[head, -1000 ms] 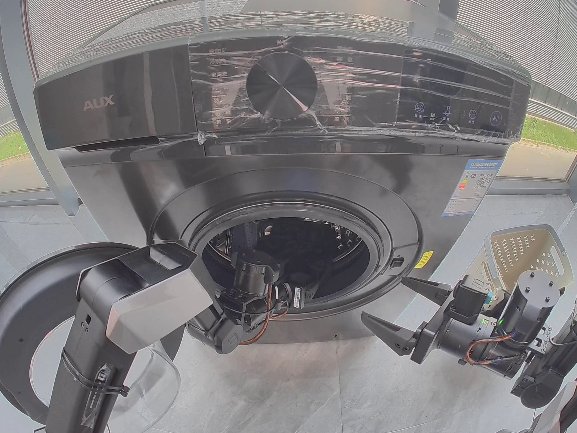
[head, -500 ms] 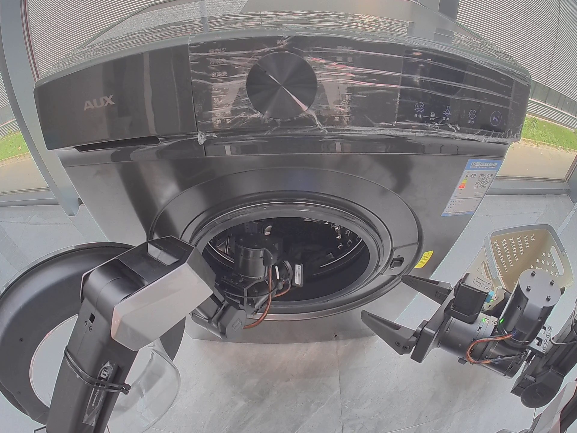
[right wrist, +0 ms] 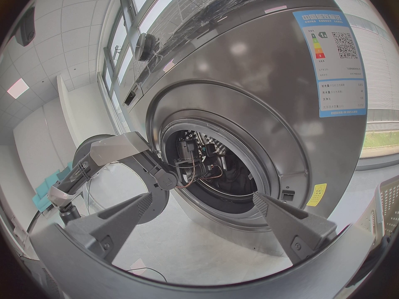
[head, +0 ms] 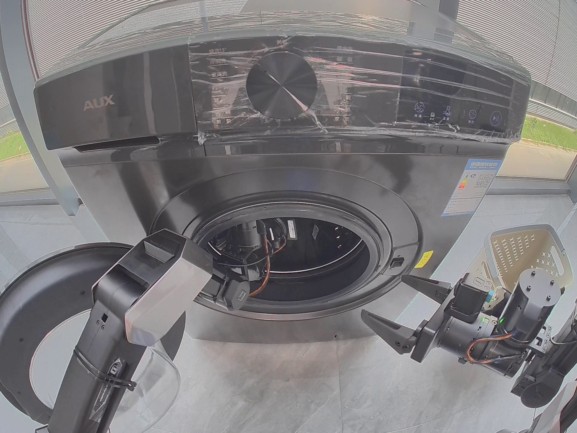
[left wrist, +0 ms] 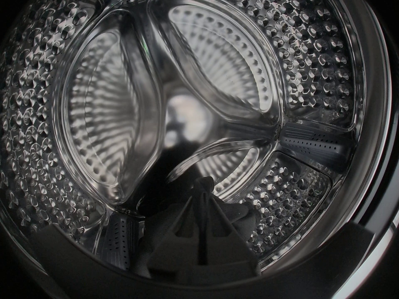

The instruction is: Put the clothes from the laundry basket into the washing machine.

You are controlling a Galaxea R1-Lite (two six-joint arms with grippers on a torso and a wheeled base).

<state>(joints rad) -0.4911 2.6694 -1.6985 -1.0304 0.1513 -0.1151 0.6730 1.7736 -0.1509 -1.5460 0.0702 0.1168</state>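
The grey front-loading washing machine (head: 282, 163) stands with its round door (head: 36, 308) swung open to the left. My left arm reaches through the opening, its wrist (head: 246, 242) inside the rim. Inside the steel drum (left wrist: 216, 63), my left gripper (left wrist: 202, 200) has its fingers pressed together, with dark grey cloth (left wrist: 245, 213) bunched around them low in the drum. My right gripper (head: 384, 299) hangs open and empty to the right of the machine, above the floor; its fingers (right wrist: 286, 216) are spread wide. The beige laundry basket (head: 529, 254) stands behind the right arm.
Grey tiled floor (head: 282, 386) stretches in front of the machine. The open door takes up the low left side. Windows and a metal frame post (head: 30, 121) stand behind the machine.
My left arm has pushed deeper and higher into the drum opening, to the dark cloth already lying inside. The right arm has stayed still.
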